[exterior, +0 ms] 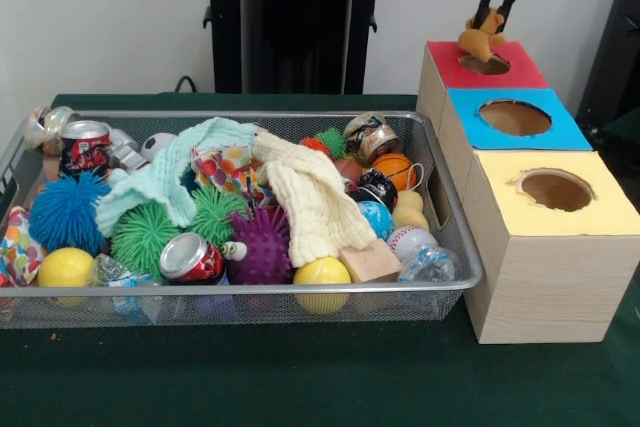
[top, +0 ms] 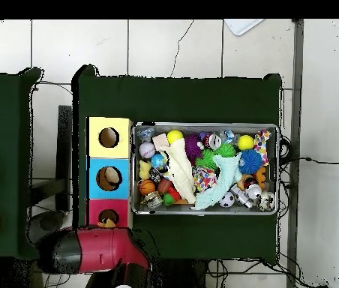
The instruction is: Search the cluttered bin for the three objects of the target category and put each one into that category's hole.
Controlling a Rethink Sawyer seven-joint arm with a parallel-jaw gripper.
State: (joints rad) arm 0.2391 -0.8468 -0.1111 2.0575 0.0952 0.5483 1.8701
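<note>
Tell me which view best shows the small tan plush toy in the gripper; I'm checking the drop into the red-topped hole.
The front view: the small tan plush toy hangs from the gripper directly over the red-topped wooden box. The overhead view shows only a tan speck in that hole, beside the arm.

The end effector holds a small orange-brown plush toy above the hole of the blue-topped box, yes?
Not quite. The end effector holds the small orange-brown plush toy above the hole of the red-topped wooden box, not the blue-topped wooden box, which is the middle one of the row. The front view shows this clearly; the rest of the statement is correct.
</note>
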